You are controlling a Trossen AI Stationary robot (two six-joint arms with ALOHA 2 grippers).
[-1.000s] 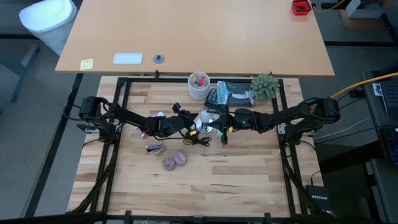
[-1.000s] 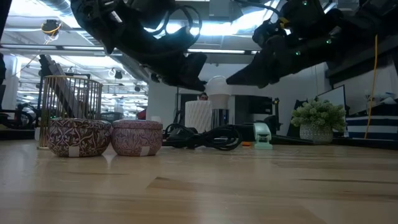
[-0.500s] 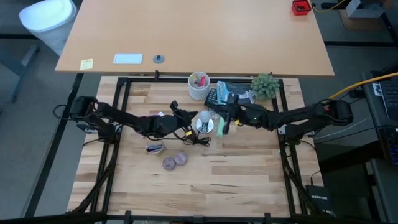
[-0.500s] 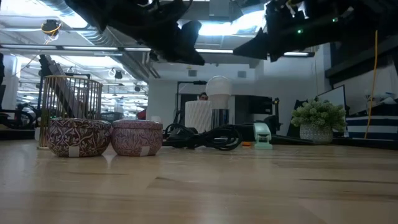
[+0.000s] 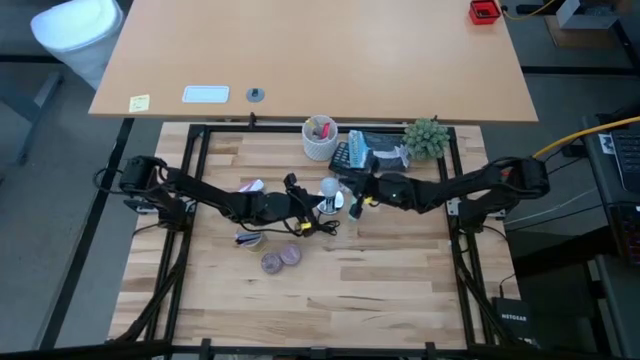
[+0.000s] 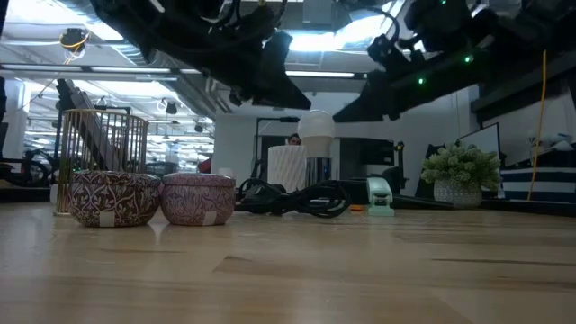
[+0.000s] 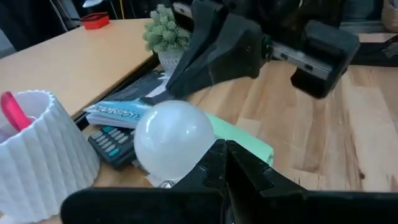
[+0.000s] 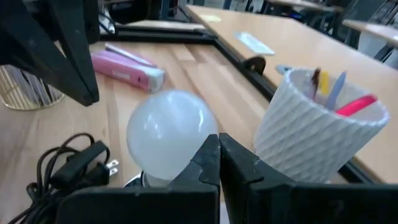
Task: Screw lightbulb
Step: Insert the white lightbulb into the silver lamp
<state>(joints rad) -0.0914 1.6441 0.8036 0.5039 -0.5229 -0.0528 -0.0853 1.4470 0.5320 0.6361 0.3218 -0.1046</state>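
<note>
The white lightbulb (image 6: 315,126) stands upright, its base in a socket (image 6: 316,171) on the table beside a coiled black cord (image 6: 297,200). It also shows in the high view (image 5: 328,187), the left wrist view (image 7: 173,140) and the right wrist view (image 8: 171,137). My left gripper (image 5: 302,200) is shut and hangs just left of and above the bulb, a small gap between them in the low view (image 6: 286,97). My right gripper (image 5: 354,200) is shut, its tip (image 6: 337,115) right beside the bulb's upper right side. My right gripper's shut tip comes slanting down from the table's right, close to the bulb's upper right side (image 6: 329,124). I cannot tell whether it touches the glass. My left gripper touches nothing.
Two purple round tins (image 6: 148,198) stand toward the near left of the bulb. A white ribbed cup of pens (image 5: 320,138), a calculator and booklet (image 5: 365,152) and a small plant (image 5: 427,138) stand behind it. A pink object (image 8: 127,65) and a wire basket (image 6: 99,144) lie left.
Both shut grippers rose a little above the bulb half a second ago and have come back down beside its top, left gripper on its left and right gripper on its right. The bulb has stayed upright in place.
</note>
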